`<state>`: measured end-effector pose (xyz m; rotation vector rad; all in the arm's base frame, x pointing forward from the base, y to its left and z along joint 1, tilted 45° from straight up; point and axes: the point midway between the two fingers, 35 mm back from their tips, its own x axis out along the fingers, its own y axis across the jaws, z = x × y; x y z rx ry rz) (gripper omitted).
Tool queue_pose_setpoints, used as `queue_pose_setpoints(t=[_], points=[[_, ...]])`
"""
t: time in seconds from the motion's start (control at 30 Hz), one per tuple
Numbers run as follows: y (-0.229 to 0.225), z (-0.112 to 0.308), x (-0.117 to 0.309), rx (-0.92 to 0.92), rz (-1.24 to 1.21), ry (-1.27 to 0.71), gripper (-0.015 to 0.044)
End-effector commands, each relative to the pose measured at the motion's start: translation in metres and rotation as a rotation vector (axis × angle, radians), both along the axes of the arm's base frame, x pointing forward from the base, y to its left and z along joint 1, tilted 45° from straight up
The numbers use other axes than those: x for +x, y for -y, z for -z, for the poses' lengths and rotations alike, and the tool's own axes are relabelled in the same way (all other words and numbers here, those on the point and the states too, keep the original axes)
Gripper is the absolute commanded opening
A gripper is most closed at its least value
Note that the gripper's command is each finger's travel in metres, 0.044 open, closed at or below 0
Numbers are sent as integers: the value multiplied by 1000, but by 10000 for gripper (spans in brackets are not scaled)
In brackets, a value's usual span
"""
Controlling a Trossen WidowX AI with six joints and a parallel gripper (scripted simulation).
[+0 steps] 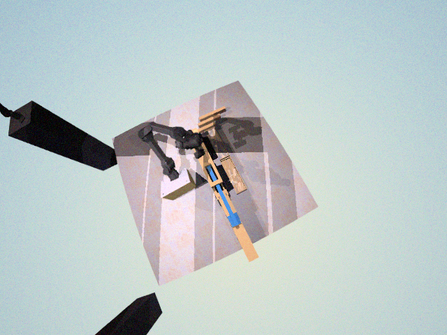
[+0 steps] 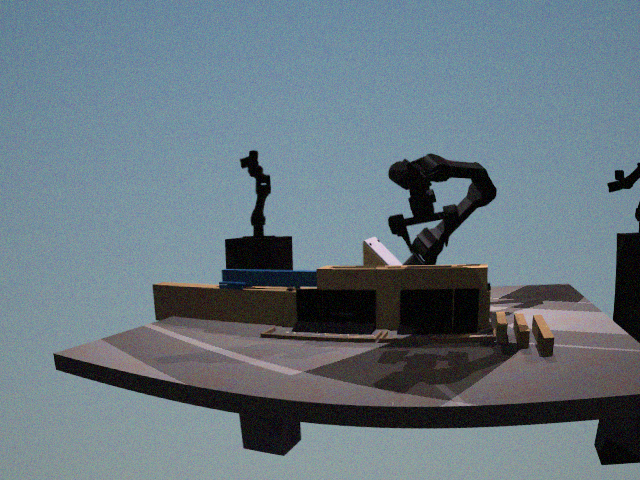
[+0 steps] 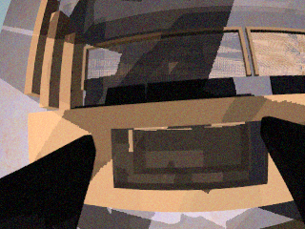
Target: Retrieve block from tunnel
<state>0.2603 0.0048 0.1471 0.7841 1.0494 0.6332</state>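
The tunnel's long axis (image 1: 202, 153) (image 2: 387, 277) (image 3: 181, 111) runs diagonally, blue handle (image 1: 224, 197) (image 2: 268, 277) toward the near edge

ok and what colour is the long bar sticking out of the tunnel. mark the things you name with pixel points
Light tan (image 1: 224, 197) (image 2: 268, 276); it shows best in the top view.

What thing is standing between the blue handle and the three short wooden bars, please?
The wooden tunnel stands there; the exterior view shows this most clearly.
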Motion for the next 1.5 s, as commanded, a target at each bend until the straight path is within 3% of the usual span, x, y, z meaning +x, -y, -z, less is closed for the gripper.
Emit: queue_pose_setpoints(t=[0.0, 0.47, 0.97, 1.3, 1.47], points=[[-2, -2, -1, 16, 1, -8, 440], [85, 71, 35, -405, -352, 369, 440], [181, 177, 33, -724, -900, 707, 440], [199, 250, 14, -700, -1208, 919, 440], [199, 255, 12, -692, -1216, 929, 440]])
